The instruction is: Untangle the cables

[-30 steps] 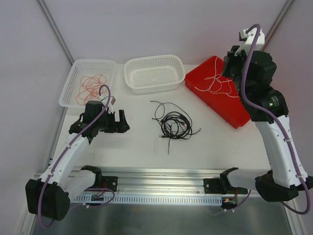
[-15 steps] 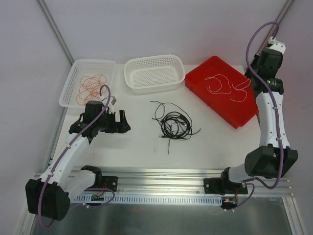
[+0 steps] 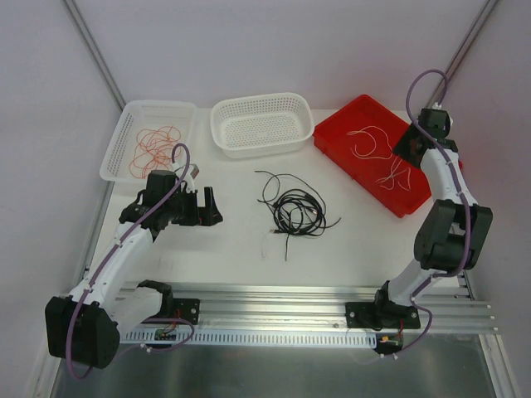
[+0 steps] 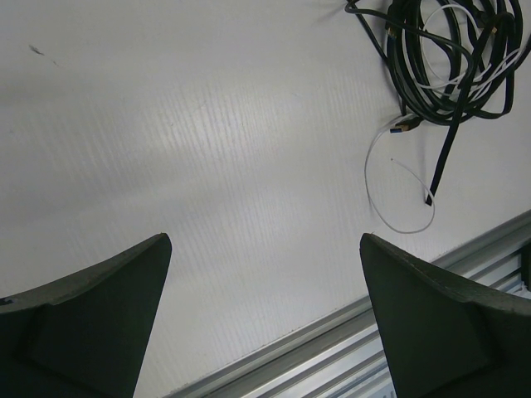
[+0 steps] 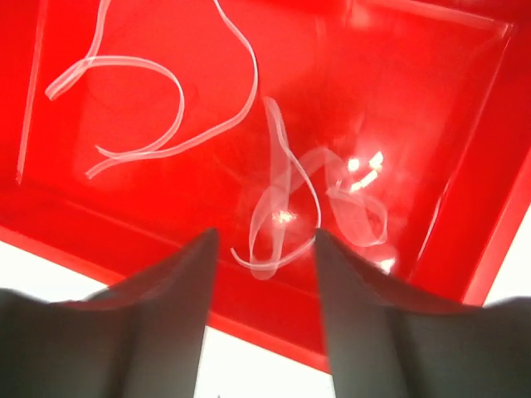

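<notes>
The black cables knotted mid-worktop look limp and light, best pinched by the loose end trailing toward 6 o'clock, while the left end effector gapes wide at 9 o'clock and the right end effector hangs parted, empty, over the red tray.

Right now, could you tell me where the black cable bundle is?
In the top view the black cable bundle lies mid-table, below the white mesh basket, between the left gripper and the red tray.

Two baskets, one red bin, three cable bunches.
</notes>
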You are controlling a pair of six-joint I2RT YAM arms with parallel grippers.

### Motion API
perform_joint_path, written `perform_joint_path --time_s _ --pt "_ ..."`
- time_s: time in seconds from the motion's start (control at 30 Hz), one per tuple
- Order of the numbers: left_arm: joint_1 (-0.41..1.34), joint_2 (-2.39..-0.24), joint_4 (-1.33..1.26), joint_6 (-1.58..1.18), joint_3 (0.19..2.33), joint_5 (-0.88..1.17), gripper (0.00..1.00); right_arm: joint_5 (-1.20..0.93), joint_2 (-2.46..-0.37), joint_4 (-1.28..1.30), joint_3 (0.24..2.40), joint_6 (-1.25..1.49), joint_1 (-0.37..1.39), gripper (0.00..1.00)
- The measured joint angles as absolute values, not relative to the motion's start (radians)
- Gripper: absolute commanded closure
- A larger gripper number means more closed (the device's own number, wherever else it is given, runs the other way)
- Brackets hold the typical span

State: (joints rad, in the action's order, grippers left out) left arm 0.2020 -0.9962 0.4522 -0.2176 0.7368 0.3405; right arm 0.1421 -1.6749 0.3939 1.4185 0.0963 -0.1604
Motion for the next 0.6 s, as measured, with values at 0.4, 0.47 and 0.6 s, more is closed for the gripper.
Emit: perform_joint_path --time_s 0.4,0.47,0.6 --pt "0.202 -0.997 0.452 -0.218 0.737 0.345 0.01 0.128 -1.43 0.485 1.282 0.137 -0.02 0.24" --pt "0.202 -0.997 0.452 -0.218 0.737 0.345 0.01 0.127 -1.357 0.493 1.252 0.133 0.046 0.25" --pt "0.202 -0.997 0.452 -0.218 0.737 0.344 0.01 0.103 -1.266 0.502 1.214 0.116 0.219 0.29"
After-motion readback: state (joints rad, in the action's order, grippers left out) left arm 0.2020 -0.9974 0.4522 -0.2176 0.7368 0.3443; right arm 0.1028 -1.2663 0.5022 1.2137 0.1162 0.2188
